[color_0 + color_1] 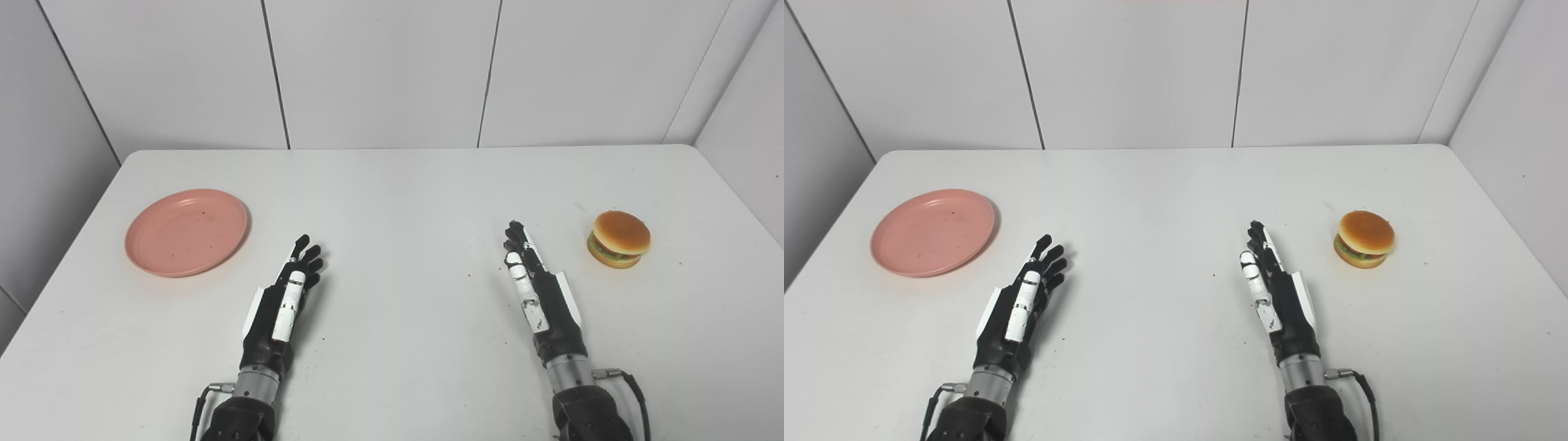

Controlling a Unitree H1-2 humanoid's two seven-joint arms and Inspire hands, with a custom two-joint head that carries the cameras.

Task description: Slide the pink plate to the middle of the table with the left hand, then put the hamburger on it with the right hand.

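A white tabletop (398, 202) is filling the view, with pale wall panels (380, 67) standing behind it. A pink plate (186, 232) is sitting empty near the left edge, and a hamburger (618, 239) is resting far to the right — the two well apart. Between them, the left robot hand (288, 294) and the right robot hand (539, 288) are lying with fingers stretched forward, holding nothing — each near its own item, touching neither.

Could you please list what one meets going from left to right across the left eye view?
Plate → left hand → right hand → hamburger, all on the table.
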